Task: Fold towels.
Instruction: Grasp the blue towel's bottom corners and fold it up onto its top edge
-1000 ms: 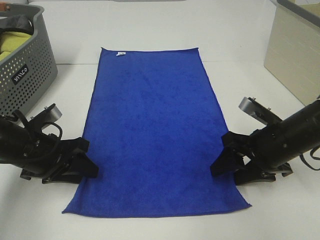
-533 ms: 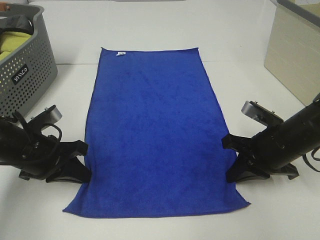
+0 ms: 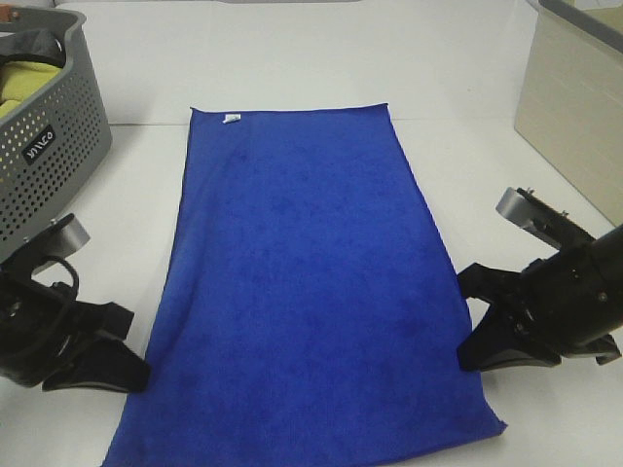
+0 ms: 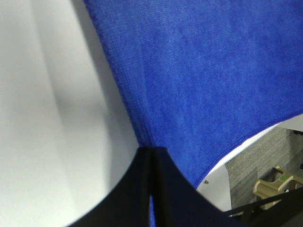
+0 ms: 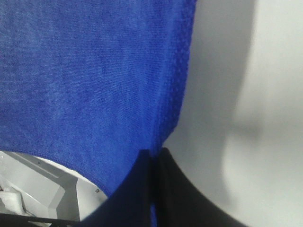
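Spread flat on the smooth white bench (image 3: 292, 58): a deep-blue rectangular terry towel (image 3: 302, 272), long side running away from the high camera, midway between the two arms. Short, dense nap, faintly mottled, with a narrow stitched hem along every visible edge. Far short edge straight, with a small white sewn label (image 3: 233, 119) just inside the far left corner. Near short edge close to the bench's front rim, with grey floor (image 4: 251, 170) showing beyond in the left wrist view. Near left corner cut off by the high view's frame.

Pinched at the left long edge, towards the near end, by the black left gripper (image 4: 151, 152). Fingers (image 4: 137, 198) pressed together to a hairline with a sliver of blue caught between, and small pleats in the cloth at the tips. Likewise held at the right long edge by the black right gripper (image 5: 152, 153), with matte fingers (image 5: 175, 198) closed tight on the hem and a finely ribbed weave visible just above the tips. Both grippers low on the bench, roughly level with each other, on opposite sides of the towel.

At the far left, well apart from the towel: a grey perforated plastic laundry basket (image 3: 49, 146) with a yellow-green cloth (image 3: 21, 83) inside. At the far right: a beige flat-sided cabinet (image 3: 574, 107) with a dark top.
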